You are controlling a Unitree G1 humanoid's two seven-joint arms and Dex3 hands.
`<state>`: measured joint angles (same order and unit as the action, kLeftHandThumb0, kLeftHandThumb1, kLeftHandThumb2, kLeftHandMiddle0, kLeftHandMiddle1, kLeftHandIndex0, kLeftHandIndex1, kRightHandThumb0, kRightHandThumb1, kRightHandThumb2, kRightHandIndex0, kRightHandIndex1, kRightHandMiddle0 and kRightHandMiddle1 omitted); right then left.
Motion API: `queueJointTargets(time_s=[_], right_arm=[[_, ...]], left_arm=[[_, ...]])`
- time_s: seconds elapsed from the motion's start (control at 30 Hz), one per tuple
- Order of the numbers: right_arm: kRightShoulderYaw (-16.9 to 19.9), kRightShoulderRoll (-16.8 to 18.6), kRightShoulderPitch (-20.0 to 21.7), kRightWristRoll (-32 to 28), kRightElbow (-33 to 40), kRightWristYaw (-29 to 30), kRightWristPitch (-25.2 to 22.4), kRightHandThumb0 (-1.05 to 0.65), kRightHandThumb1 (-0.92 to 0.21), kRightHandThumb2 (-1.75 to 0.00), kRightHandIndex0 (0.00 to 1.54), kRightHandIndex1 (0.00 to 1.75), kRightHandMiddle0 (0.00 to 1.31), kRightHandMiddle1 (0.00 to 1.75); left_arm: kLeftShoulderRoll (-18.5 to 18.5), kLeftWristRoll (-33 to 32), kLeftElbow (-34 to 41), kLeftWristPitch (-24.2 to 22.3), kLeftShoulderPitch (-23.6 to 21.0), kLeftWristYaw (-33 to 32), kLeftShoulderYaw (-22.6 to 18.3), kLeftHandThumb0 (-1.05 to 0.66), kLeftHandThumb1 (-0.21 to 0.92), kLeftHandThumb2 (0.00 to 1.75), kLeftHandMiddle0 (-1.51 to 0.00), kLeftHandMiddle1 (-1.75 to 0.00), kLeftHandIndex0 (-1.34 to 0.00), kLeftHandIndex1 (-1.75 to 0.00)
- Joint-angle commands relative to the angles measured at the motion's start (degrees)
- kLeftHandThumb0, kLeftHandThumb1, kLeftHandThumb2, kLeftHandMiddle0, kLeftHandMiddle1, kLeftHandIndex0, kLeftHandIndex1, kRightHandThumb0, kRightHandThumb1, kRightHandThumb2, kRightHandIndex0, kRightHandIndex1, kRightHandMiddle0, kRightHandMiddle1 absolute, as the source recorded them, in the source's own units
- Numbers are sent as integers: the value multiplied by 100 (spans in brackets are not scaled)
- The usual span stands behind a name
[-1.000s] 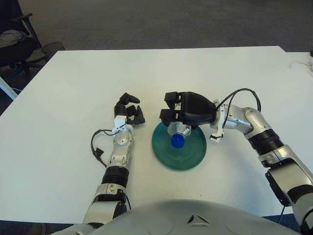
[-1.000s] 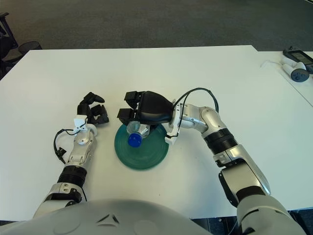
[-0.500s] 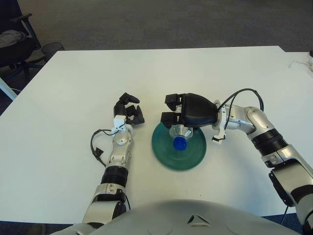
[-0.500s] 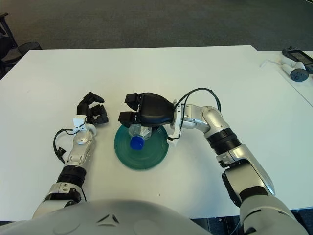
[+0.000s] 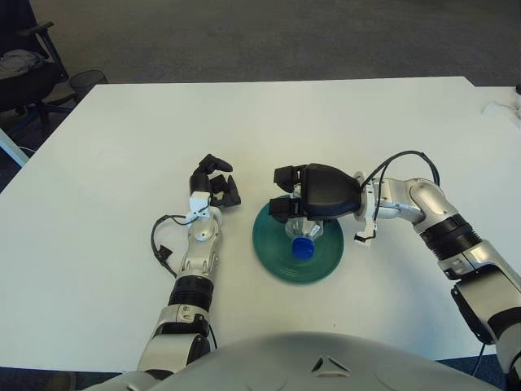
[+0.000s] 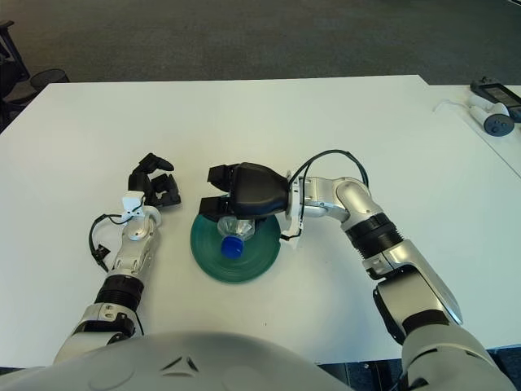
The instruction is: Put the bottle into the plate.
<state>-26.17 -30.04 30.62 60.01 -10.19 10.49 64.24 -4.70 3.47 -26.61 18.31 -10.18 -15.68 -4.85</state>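
Right hand (image 5: 305, 194) is sitting over the far half of the green plate (image 5: 277, 259), fingers curled down around the clear bottle (image 5: 304, 239), so you've got a grip on it. You can see the bottle poking out under the palm with its blue cap (image 5: 301, 248) pointing toward the robot, right over the middle of the plate. Can't tell from either eye if the bottle is actually touching the plate yet.

Your left hand (image 5: 213, 186) shows just left of the plate, fingers curled in, holding nothing.

As for what differs between the two eyes: the left eye picks up more of the office chair (image 5: 24, 69) beside the wire wastebasket (image 5: 88, 81) off the far left corner of the white tabletop (image 5: 342, 114). The right eye gives you the far right side instead, where a second white table (image 6: 488, 138) sits with a small gap between, and there's a white controller-looking gadget (image 6: 498, 122) on it with a cable.

No readable label or writing on the bottle or anything else.
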Motion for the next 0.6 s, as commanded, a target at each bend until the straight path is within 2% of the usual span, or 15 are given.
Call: queueJointTargets(time_s=[0.0, 0.1, 0.2, 0.33, 0.57], right_arm=[[101, -57, -5, -57, 57, 86, -106, -47, -34, -127, 123, 175, 60, 174], [104, -85, -21, -329, 99, -126, -198, -46, -36, -123, 117, 175, 59, 172], [70, -122, -25, -582, 144, -415, -283, -45, -41, -113, 92, 175, 59, 166], [42, -181, -40, -794, 216, -701, -326, -44, -45, -107, 77, 175, 58, 164], [38, -232, -118, -1140, 328, -1192, -474, -41, -60, -92, 57, 175, 42, 171]], left_arm=[[25, 1, 1, -134, 32, 11, -6, -63, 0, 171, -130, -175, -88, -175], [30, -18, 28, -119, 34, 48, 0, -63, 0, 171, -130, -175, -89, -175], [40, -36, 36, -93, 34, 97, 8, -63, -1, 172, -129, -175, -89, -175], [39, -36, 76, -96, 48, 115, 12, -64, -1, 172, -129, -175, -89, -175], [11, 12, 155, -139, 77, 43, 17, -64, -1, 173, -130, -175, -90, -175]])
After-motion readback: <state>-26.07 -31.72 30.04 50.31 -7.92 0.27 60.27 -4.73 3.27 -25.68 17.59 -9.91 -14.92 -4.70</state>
